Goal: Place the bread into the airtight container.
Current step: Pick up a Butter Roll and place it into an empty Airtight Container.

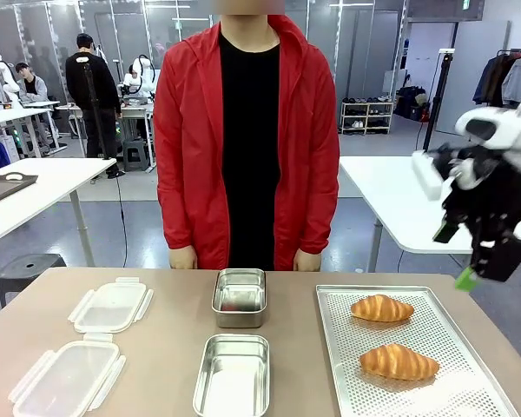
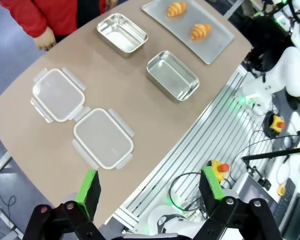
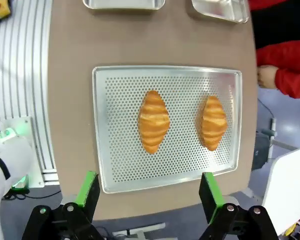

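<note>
Two golden croissants, the bread, lie on a perforated metal tray [image 1: 339, 347] at the table's right: one farther [image 1: 382, 307], one nearer [image 1: 398, 361]. Two open steel containers stand mid-table, the far one [image 1: 240, 295] and the near one [image 1: 232, 373]. My right gripper [image 1: 482, 269] hangs open, high above the tray's right edge. From its wrist I look straight down on both croissants [image 3: 153, 121] [image 3: 213, 122] between open fingers [image 3: 87, 187]. My left gripper [image 2: 150, 185] is open and empty, high off the table's near left side, with the containers [image 2: 172, 75] [image 2: 122, 32] far below.
Two clear clip-on lids [image 1: 111, 306] [image 1: 67, 378] lie at the table's left. A person in a red jacket stands at the far edge, hands [image 1: 182, 257] [image 1: 307, 260] hanging by the table rim. Bare tabletop lies between the lids and the containers.
</note>
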### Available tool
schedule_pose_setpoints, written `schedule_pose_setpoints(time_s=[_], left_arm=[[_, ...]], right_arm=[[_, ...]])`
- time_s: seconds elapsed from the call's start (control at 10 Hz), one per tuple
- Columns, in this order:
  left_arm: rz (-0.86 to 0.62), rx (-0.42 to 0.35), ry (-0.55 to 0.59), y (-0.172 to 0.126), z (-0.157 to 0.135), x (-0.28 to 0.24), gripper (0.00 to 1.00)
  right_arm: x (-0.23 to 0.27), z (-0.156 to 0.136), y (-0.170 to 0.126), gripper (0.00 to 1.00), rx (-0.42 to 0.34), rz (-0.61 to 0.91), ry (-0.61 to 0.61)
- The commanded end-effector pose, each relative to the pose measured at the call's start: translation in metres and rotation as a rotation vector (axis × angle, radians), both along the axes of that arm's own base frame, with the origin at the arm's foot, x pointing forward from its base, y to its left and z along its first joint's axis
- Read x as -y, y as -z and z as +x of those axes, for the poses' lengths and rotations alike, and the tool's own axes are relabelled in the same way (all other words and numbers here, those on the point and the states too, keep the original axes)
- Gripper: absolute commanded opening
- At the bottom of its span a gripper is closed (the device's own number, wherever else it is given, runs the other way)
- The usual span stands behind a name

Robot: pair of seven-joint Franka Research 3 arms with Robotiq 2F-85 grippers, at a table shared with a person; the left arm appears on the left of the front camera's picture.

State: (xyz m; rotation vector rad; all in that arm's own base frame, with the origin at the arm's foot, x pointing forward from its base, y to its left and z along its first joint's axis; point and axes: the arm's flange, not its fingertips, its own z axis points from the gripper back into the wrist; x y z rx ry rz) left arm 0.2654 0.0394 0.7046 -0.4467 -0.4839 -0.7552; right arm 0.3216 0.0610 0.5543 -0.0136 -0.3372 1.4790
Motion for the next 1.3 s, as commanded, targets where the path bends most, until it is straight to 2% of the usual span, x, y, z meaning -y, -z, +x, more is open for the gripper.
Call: schedule_pose_setpoints(time_s=[0.0,0.1,0.2,0.3,0.6,1.0,1.2], left_arm=[[-0.001,0.006,0.018,-0.002,0.0,0.0,1.0],[-0.001,0.006,0.018,-0.002,0.0,0.0,1.0],[-0.001,0.006,0.018,-0.002,0.0,0.0,1.0],[-0.001,0.006,0.018,-0.002,0.0,0.0,1.0],[-0.001,0.006,0.018,-0.002,0.0,0.0,1.0],[-0.001,0.006,0.018,-0.002,0.0,0.0,1.0],[-0.001,0.006,0.018,-0.002,0.0,0.0,1.0]], right_arm=[[-0.006,0.01,0.033,1.0,0.011,-0.073,0.045],[-0.011,0.017,0.052,1.0,0.013,-0.082,0.086],[-0.016,0.02,0.068,1.0,0.005,-0.091,0.082],[-0.024,0.027,0.097,1.0,-0.014,-0.11,0.084],[-0.03,0.036,0.148,1.0,-0.065,-0.134,0.078],[-0.036,0.042,0.198,1.0,-0.135,-0.129,0.099],[-0.035,0.044,0.214,1.0,-0.135,-0.126,0.118]])
